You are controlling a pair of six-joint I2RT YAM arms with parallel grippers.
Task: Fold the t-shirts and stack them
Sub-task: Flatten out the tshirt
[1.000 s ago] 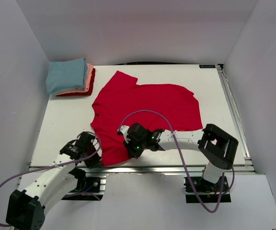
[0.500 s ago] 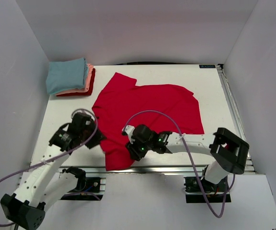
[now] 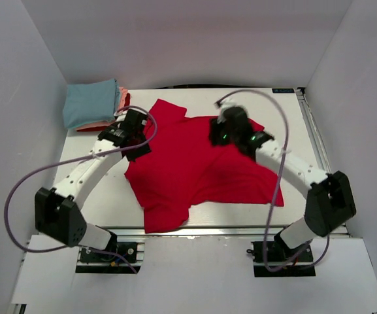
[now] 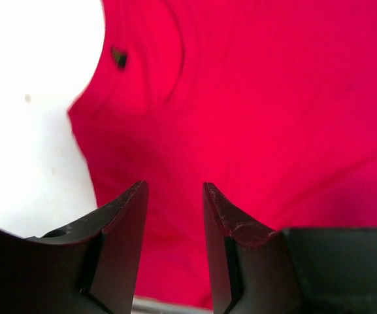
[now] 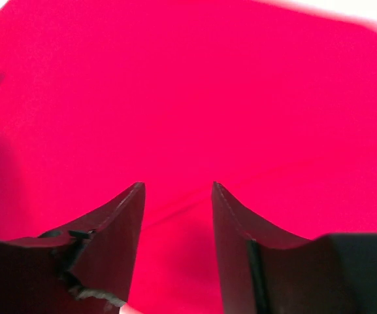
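- Jaws, left gripper (image 3: 136, 135) (image 4: 173, 186): parted, nothing between the dark fingers. It hangs over the left edge of the red t-shirt (image 3: 201, 163) (image 4: 273, 98), at the collar end; a small dark neck label (image 4: 118, 57) shows just ahead of it.
- Jaws, right gripper (image 3: 224, 131) (image 5: 178, 186): parted, empty, above the far edge of the red t-shirt (image 5: 188, 85); only red cloth shows under it.
- Red t-shirt: unfolded and lightly rumpled, spread on the white table (image 3: 77, 173), one flap reaching the near edge.
- Light blue folded shirt (image 3: 89, 104): top of a stack beyond the red t-shirt's far left corner, apart from it.
- Salmon-pink folded shirt (image 3: 121, 97): a thin edge showing under the blue one.
- Red folded shirt (image 3: 127, 100): bottom layer, on the side nearest the red t-shirt.
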